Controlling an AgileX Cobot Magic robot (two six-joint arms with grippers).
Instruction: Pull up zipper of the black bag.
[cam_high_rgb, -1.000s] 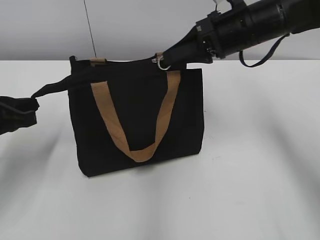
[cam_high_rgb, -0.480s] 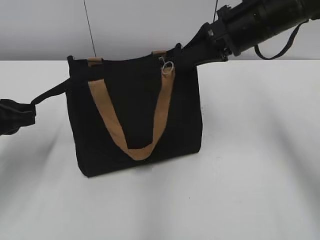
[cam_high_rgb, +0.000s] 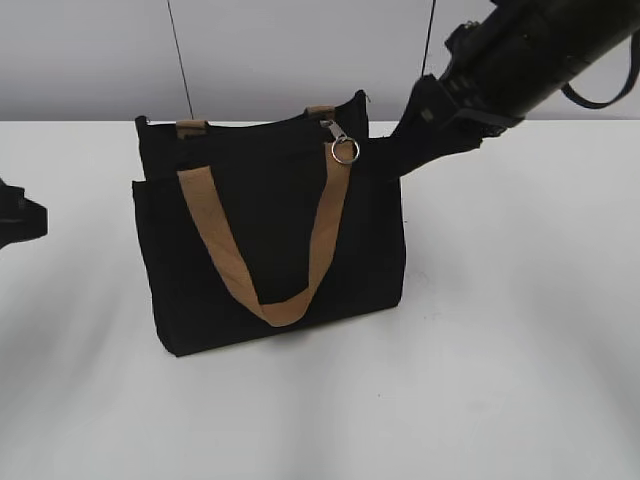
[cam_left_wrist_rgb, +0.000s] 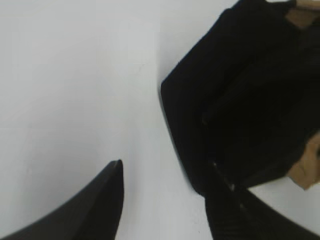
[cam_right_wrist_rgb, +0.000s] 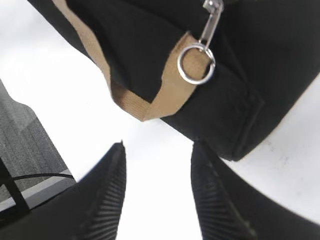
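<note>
The black bag (cam_high_rgb: 270, 230) stands upright on the white table, with a tan handle (cam_high_rgb: 262, 270) hanging down its front. The zipper's silver pull with its round ring (cam_high_rgb: 344, 148) hangs free at the bag's top right; it also shows in the right wrist view (cam_right_wrist_rgb: 196, 62). My right gripper (cam_high_rgb: 420, 135) is open and empty just right of the bag's top corner; its jaws (cam_right_wrist_rgb: 157, 160) show only table between them. My left gripper (cam_high_rgb: 15, 215) is at the far left edge, apart from the bag. Its jaws (cam_left_wrist_rgb: 165, 172) are open and empty beside the bag's end (cam_left_wrist_rgb: 250, 95).
The white table (cam_high_rgb: 500, 350) spreads around the bag. A grey wall stands behind, with two thin dark cables (cam_high_rgb: 180, 60) hanging down it. A grey floor and a cable (cam_right_wrist_rgb: 30, 150) show past the table edge in the right wrist view.
My right gripper let go of the zipper pull and drew back right; the ring now hangs free. My left gripper released the bag's black side strap and moved left; the strap has fallen back.
</note>
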